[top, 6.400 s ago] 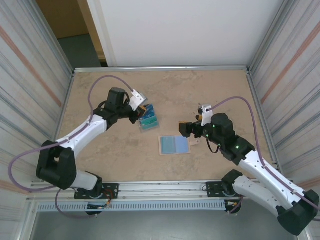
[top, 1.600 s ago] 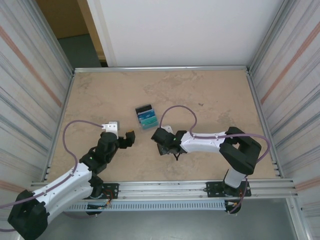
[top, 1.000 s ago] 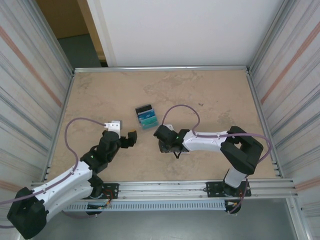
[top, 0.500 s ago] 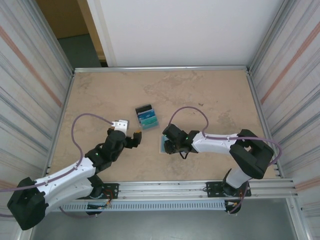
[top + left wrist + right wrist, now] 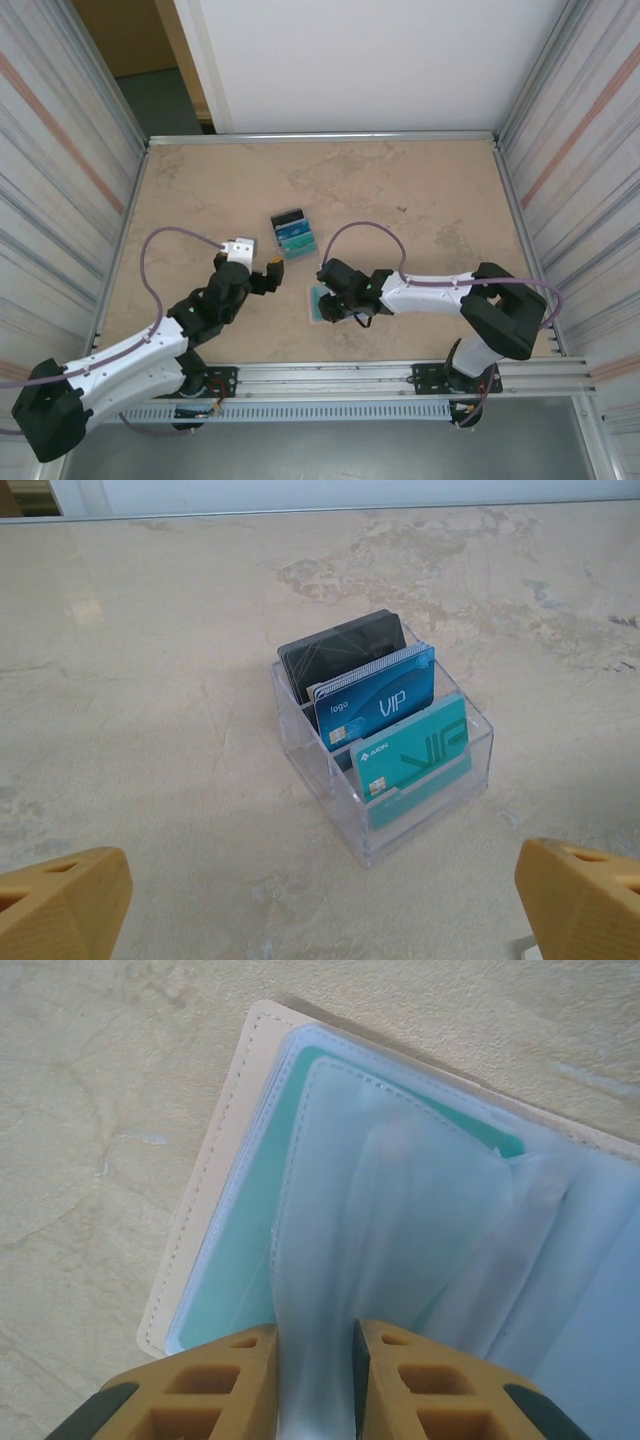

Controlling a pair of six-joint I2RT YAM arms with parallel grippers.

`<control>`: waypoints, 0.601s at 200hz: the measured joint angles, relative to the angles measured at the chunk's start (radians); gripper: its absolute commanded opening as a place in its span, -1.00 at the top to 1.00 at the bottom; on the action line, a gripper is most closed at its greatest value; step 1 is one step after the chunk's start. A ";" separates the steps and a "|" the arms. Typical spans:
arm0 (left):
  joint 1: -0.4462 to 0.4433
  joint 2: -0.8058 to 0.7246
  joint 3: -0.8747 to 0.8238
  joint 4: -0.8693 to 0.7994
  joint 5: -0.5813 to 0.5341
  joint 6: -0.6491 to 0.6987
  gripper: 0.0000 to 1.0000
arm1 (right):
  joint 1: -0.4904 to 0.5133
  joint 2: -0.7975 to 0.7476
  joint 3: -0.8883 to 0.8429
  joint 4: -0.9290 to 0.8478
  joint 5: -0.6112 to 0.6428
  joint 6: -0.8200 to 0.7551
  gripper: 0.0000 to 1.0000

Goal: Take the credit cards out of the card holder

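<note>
Tan card holder (image 5: 205, 1210) lies open on the table (image 5: 90, 1110) (clear sleeves raised), teal card (image 5: 245, 1260) inside.

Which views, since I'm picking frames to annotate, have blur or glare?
Left wrist: the cards are sharp, print legible, with a pale glare patch on the table. Right wrist: the card holder sits very close, its clear sleeves hazy and milky. Top external: evenly lit, soft shadows, the card holder small.

blue card (image 5: 375, 708) reads "logo" + "vip"; teal card (image 5: 412, 755) also "vip", small txt illegible.
</note>
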 measured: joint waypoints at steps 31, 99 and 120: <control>-0.001 0.000 0.011 0.000 -0.007 0.002 -0.97 | -0.003 -0.046 0.000 -0.037 0.043 -0.001 0.39; -0.004 0.000 0.036 -0.006 -0.024 0.026 -0.97 | -0.095 -0.105 -0.011 -0.103 0.129 0.027 0.38; -0.006 0.000 0.042 -0.009 -0.026 0.031 -0.98 | -0.129 -0.145 -0.043 -0.116 0.136 0.042 0.34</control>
